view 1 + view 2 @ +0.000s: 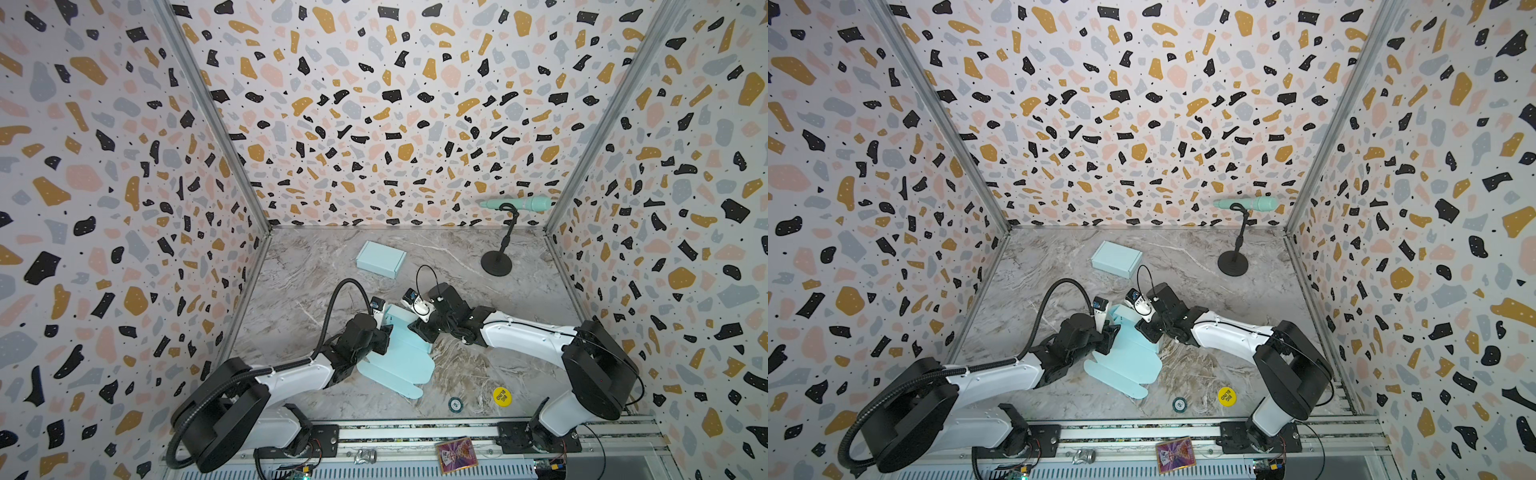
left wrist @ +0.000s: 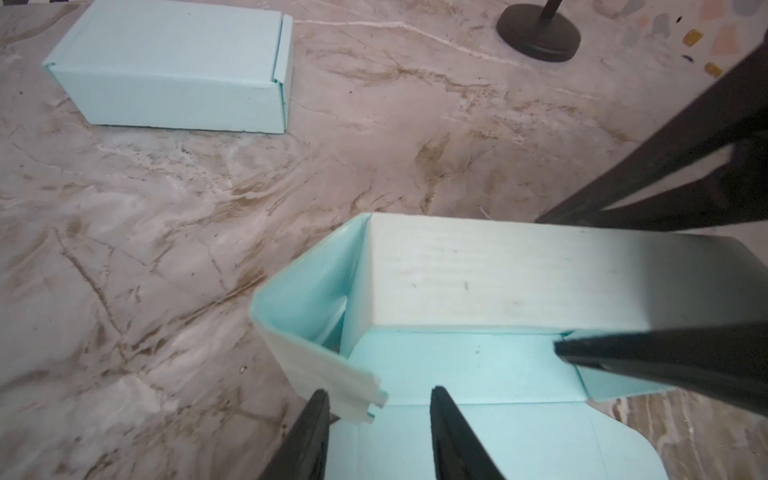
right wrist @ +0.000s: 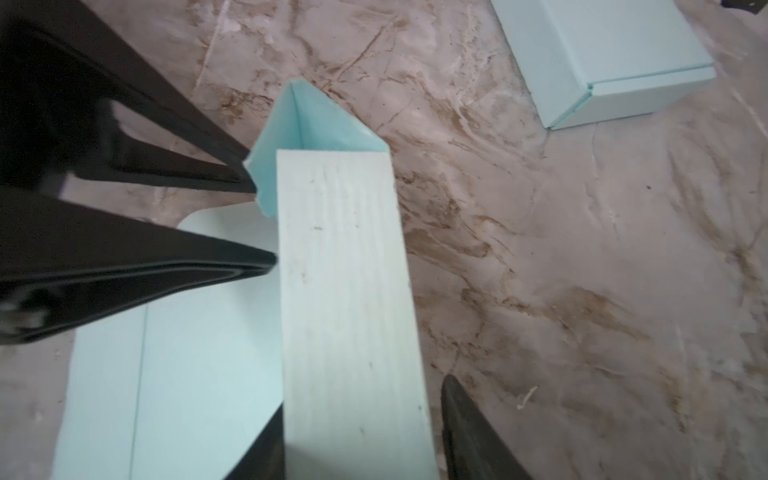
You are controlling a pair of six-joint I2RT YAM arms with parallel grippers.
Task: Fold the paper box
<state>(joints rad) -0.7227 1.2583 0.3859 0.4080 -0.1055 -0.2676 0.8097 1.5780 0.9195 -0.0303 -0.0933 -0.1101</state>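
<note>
near the front middle of the grey marbled desk (image 1: 478, 361), in both top views, we find the pale blue cardboard box blank (image 1: 401, 368) lying between the two arms. it is well apart from the finished pale blue closed cardboard box (image 1: 380, 258) farther back. the left tool (image 1: 383, 334) and the right tool (image 1: 420, 328) meet at the blank's far end, where one narrow wall (image 1: 400, 318) is raised off the desk. the wide panel with rounded flaps (image 1: 1125, 370), nearer the arm bases, lies flat.

from the left wrist view, the long wall stands up from the base panel, and a short side flap (image 2: 316, 353) is turned round its corner. the left tool is released: its fingers (image 2: 453, 428) stand apart, with the notched end of that flap between them but not pinched. at the wall's other end a small flap (image 2: 623, 386) looks to be lying low.

from the right wrist view, the right tool sits astride the same wall, one finger on each side. a sliver of gap shows beside one finger (image 3: 469, 432), so we read it as released rather than gripping. the corner flap (image 3: 316, 120) leans in loosely, not locked.

we judge the task less than half done. one wall and one corner are up. the opposite corner, the remaining walls, the tucking and the closing of the rounded lid panel are all left.
</note>
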